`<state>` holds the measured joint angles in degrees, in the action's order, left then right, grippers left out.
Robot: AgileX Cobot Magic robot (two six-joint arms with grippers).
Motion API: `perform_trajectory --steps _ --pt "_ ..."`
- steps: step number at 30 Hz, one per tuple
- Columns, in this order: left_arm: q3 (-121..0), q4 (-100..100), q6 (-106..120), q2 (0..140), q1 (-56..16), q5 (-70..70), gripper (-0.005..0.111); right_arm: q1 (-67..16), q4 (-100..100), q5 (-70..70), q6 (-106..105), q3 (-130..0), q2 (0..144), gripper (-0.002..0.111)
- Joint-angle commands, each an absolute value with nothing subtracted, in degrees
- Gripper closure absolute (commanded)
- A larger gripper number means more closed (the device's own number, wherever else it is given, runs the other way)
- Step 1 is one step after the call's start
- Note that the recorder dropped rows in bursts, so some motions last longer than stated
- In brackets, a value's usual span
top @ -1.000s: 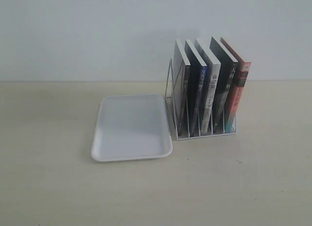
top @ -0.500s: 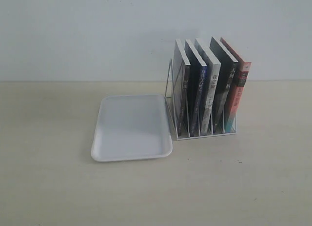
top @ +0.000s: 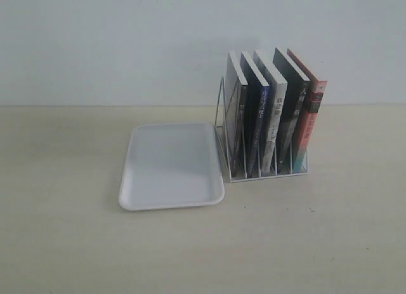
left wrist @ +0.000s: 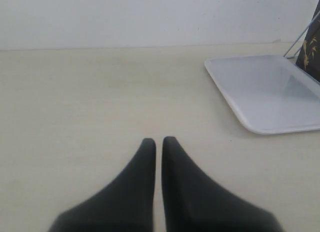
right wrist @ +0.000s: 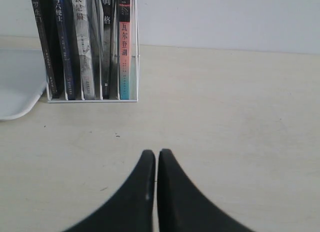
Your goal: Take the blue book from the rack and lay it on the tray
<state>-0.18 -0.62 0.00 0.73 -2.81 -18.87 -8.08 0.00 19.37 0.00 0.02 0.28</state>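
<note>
The blue book (top: 257, 126) stands upright in the white wire rack (top: 266, 174), second slot from the tray side, its dark blue spine (right wrist: 62, 46) facing the front. The white tray (top: 171, 166) lies flat beside the rack with nothing on it. My left gripper (left wrist: 159, 140) is shut with nothing between its fingers, low over bare table, well short of the tray (left wrist: 265, 91). My right gripper (right wrist: 157, 152) is also shut and holds nothing, in front of the rack (right wrist: 92, 99) and apart from it. Neither arm appears in the exterior view.
Other books fill the rack: a black-spined one (top: 238, 119) nearest the tray, a grey-white one (top: 271, 122), another black one (top: 288, 116) and a red-spined one (top: 311, 116) at the far end. A white wall backs the beige table (top: 76, 243).
</note>
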Motion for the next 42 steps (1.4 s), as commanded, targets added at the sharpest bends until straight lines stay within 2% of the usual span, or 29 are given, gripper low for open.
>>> perform_trajectory --steps 1,19,30,39,42 --pt "0.0 -0.6 0.5 0.5 -2.6 -18.1 0.103 -7.9 -0.5 19.1 -0.3 0.0 0.0 0.107" --pt "0.0 -0.6 0.5 0.5 -2.6 -18.1 0.103 -7.9 -0.5 17.9 -1.2 0.0 0.0 0.107" --pt "0.0 -0.6 0.5 0.5 -2.6 -18.1 0.103 -7.9 -0.5 -7.9 -1.9 0.0 0.0 0.107" --pt "0.0 -0.6 0.5 0.5 -2.6 -18.1 0.103 -7.9 -0.5 -12.8 2.7 0.0 0.0 0.107" --pt "0.0 -0.6 0.5 0.5 -2.6 -18.1 0.103 -7.9 -0.6 -20.5 4.1 0.0 0.0 0.107"
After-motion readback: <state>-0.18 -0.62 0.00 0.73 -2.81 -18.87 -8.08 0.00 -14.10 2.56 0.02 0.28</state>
